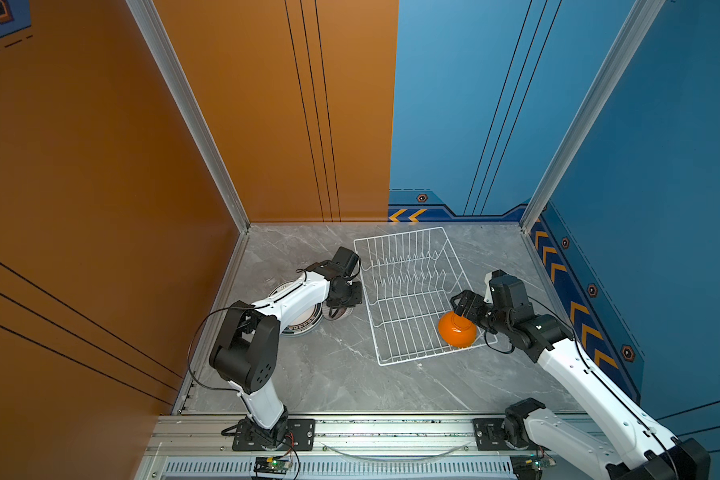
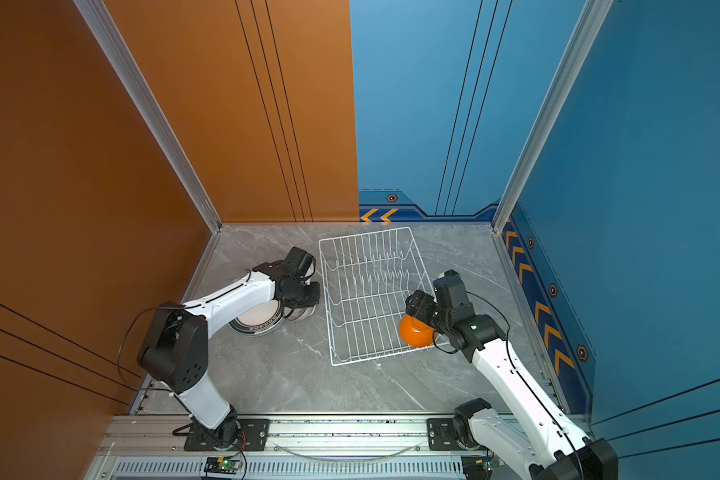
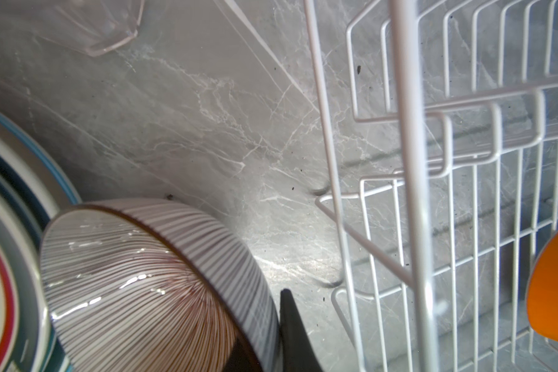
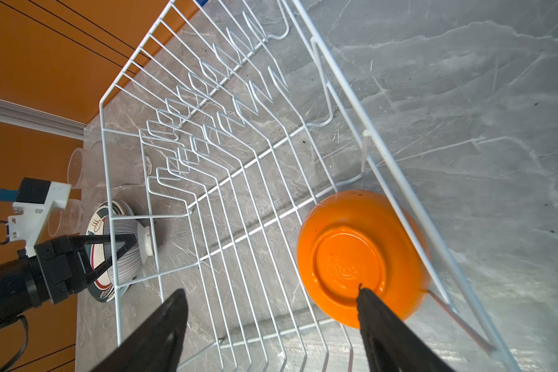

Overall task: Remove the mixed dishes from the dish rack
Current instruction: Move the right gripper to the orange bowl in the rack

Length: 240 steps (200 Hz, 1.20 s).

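My right pincer (image 4: 269, 291) is hovering wide open and empty over the near right corner of the dish rack (image 1: 408, 286), where the upturned orange bowl (image 4: 361, 257) is lying below one finger, off-centre. My left pincer (image 4: 126, 246) is gripping the striped bowl (image 3: 142, 273) beside it.

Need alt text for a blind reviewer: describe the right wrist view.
An orange bowl rests bottom-up in a corner of the wire dish rack, the open right gripper poised at it. Beyond, the left gripper grips a striped bowl.
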Available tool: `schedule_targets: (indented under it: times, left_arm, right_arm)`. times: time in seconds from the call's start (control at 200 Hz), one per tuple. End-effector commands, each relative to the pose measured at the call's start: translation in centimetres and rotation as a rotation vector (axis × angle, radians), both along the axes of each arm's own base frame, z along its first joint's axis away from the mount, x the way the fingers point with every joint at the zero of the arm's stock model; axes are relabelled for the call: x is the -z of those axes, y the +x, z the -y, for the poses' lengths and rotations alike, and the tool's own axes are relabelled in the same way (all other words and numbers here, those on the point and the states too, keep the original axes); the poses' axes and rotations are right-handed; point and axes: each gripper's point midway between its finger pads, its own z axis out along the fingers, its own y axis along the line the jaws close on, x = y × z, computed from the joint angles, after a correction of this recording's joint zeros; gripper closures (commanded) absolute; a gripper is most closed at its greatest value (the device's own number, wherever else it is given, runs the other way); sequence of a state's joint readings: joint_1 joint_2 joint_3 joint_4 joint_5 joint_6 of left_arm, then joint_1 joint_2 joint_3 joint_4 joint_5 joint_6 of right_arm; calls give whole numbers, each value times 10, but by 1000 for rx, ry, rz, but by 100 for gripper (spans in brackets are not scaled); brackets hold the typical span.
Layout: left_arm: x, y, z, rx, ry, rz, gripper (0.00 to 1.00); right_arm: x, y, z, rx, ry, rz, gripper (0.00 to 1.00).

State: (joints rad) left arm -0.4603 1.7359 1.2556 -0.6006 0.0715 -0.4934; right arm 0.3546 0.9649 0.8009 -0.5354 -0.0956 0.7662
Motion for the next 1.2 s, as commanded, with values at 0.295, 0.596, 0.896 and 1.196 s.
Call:
schedule_targets:
  times: [0.295, 0.596, 0.896, 1.196]
  left_arm:
    - [0, 11, 0, 17, 34, 2, 45]
    - [-27, 5, -6, 6, 25, 55, 16]
    - [-54, 1, -10, -6, -15, 109, 2]
    - [-90, -4, -10, 1, -63, 193, 2]
  right_arm:
    - [10, -15, 8, -2, -96, -37, 15]
    - [4, -22, 14, -46, -188, -75, 14]
    - [8, -22, 6, -118, -240, -113, 14]
    - [29, -19, 5, -150, -328, -223, 14]
